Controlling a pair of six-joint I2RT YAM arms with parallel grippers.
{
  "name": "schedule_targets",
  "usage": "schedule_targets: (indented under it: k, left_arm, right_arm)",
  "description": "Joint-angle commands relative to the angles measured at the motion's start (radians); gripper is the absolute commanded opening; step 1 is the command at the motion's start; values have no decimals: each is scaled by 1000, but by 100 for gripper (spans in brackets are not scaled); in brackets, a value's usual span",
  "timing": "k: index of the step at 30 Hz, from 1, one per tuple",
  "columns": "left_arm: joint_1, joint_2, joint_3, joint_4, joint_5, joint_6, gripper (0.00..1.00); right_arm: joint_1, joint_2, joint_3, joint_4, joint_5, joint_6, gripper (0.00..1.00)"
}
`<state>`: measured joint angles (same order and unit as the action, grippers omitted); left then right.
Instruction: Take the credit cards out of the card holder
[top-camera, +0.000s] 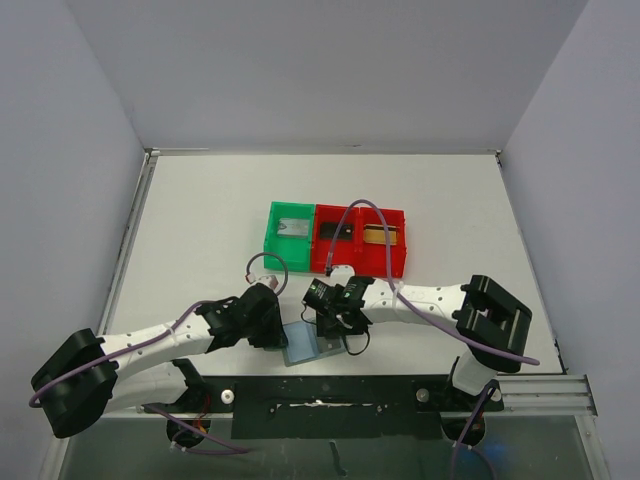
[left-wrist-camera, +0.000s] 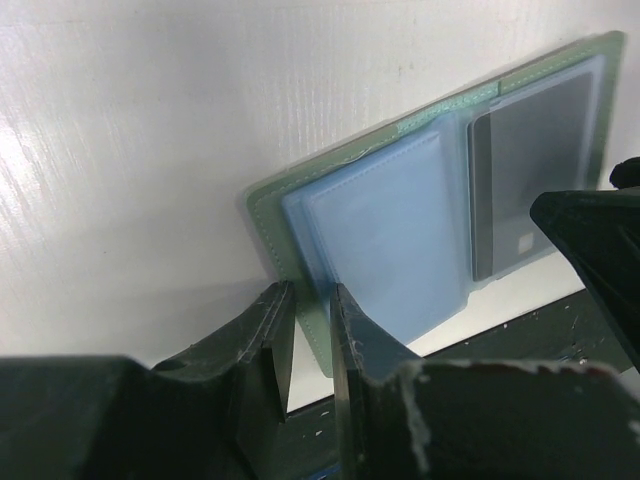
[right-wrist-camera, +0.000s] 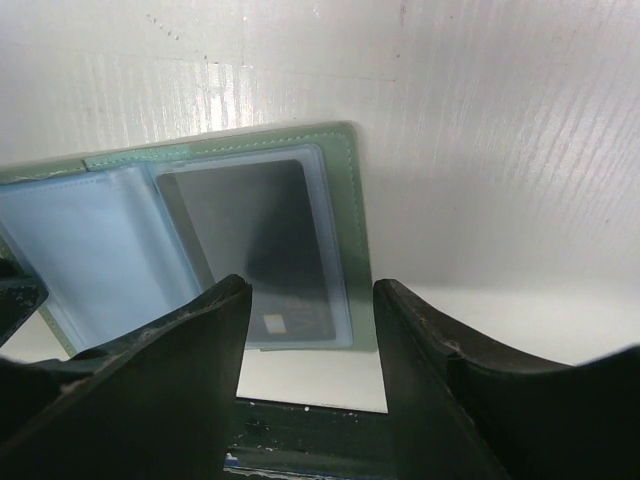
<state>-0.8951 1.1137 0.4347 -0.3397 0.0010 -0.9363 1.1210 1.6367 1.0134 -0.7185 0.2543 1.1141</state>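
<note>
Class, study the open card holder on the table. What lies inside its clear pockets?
In the card holder, the right pocket holds one dark card; the left pocket looks empty. Anything tucked behind that card is covered.

The card holder (left-wrist-camera: 400, 230) has a soft-looking cover with stitches and clear shiny plastic pockets, one over a smooth dark card (right-wrist-camera: 260, 240), the white bench (left-wrist-camera: 150, 120) looks slightly shiny with fine lines, and the left tool (left-wrist-camera: 310, 300) is black, dull and scratched.
</note>
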Motion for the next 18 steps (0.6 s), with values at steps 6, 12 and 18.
schedule_targets:
  k: [6,12,18]
  left_arm:
    - [-6,8,9,35,18,12,18]
    - [-6,8,9,40,24,11,19]
    - [-5,3,6,40,25,11,19]
  right_arm:
    - [8,-58,15,19,36,32,57]
    - [7,-61,-30,135,-24,-1,48]
    - [8,6,-18,89,17,17,47]
